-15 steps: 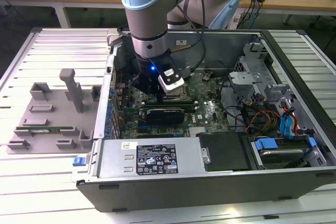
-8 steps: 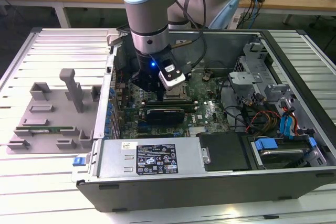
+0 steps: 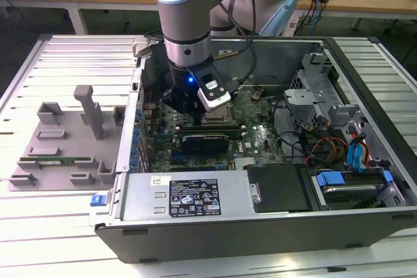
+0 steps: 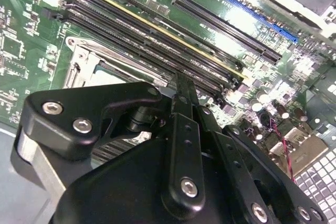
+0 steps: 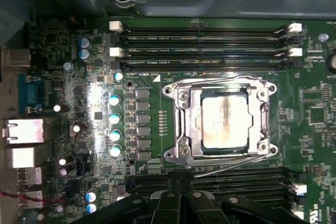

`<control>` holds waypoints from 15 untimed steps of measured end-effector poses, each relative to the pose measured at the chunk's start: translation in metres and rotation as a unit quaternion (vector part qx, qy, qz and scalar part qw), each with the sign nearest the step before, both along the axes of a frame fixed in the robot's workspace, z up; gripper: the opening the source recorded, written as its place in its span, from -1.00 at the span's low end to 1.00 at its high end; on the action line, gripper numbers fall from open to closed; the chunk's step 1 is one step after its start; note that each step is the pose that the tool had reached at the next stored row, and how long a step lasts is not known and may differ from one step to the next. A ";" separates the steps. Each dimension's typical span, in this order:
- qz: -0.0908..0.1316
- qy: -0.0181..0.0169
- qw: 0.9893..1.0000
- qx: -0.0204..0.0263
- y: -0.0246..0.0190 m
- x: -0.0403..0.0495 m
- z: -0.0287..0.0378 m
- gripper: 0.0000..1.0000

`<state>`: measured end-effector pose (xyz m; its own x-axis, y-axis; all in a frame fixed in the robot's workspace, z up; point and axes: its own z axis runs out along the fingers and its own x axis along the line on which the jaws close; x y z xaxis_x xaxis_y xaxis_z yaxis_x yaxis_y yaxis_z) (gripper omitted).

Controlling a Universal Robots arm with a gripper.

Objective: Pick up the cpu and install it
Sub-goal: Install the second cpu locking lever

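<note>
The cpu [image 5: 223,120], a silvery square chip, lies flat inside the metal socket frame [image 5: 181,124] on the green motherboard [image 5: 152,77]. A thin metal lever [image 5: 231,165] runs along one side of the frame. In the exterior view my gripper [image 3: 195,116] hangs low inside the open computer case, just over the socket [image 3: 217,118]. In the first wrist view the black gripper [image 5: 181,205] shows at the picture's edge, a little off the cpu. In the second wrist view the gripper [image 4: 182,95] body covers most of the socket frame [image 4: 86,64].
Rows of memory slots [image 5: 202,38] flank the socket on two sides. The case walls [image 3: 133,105] enclose the board, with cables [image 3: 326,148] and a drive bay [image 3: 348,183] at the exterior view's right. A grey tray [image 3: 65,141] holding a green memory stick [image 3: 55,159] stands outside at the left.
</note>
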<state>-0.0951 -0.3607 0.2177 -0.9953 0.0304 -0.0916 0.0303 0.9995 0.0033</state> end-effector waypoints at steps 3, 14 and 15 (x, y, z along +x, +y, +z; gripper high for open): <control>0.004 0.000 1.000 0.005 -0.0013 0.0001 -0.0009 -0.79; 0.004 0.000 0.999 0.040 -0.0114 0.0002 -0.0031 -0.79; 0.004 0.000 0.999 0.045 -0.0127 0.0002 -0.0032 -0.79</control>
